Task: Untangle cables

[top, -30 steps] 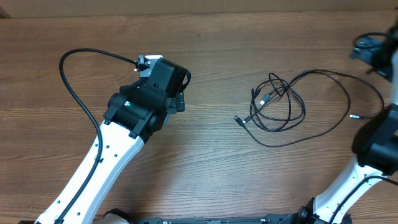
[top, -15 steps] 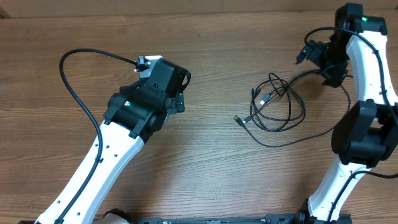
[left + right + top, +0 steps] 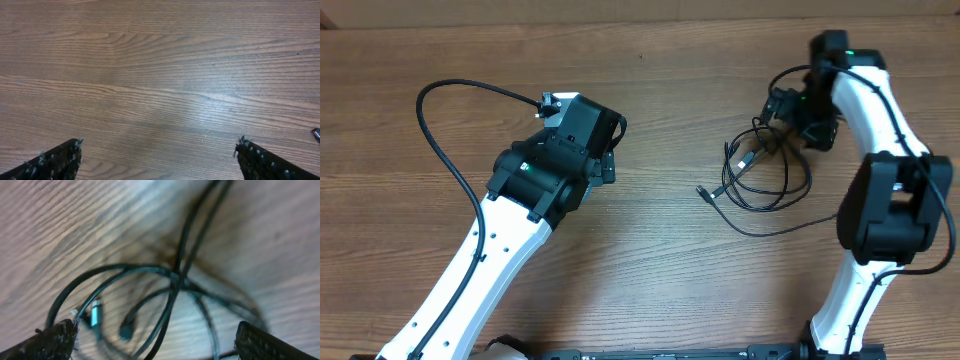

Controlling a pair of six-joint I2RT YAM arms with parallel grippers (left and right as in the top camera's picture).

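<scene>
Left gripper (image 3: 157, 148): sits left of centre in the overhead frame. Its fingers are spread wide over bare table (image 3: 670, 285), grip nothing, and are well apart from the work.

Cables (image 3: 765, 172): lie on the wood at right of centre in the overhead frame, a loose flat coil of thin black cords crossing one another. One longer strand arcs out to the lower right.

Look: dark and glossy. A small plug end (image 3: 703, 192) pokes out at the coil's left edge, and a silvery-tipped plug (image 3: 96, 314) shows at lower left of the right wrist view, which is blurred.

Handling: probably light, limp and a little slick, so the cords would likely drag their neighbours when pulled.

Where to take hold: I judge a single outer strand or a plug end is best, away from the crossing.

Right gripper (image 3: 156, 329): hangs over the coil's upper edge, at upper right of the overhead frame. Its fingers are wide apart with nothing between them.
</scene>
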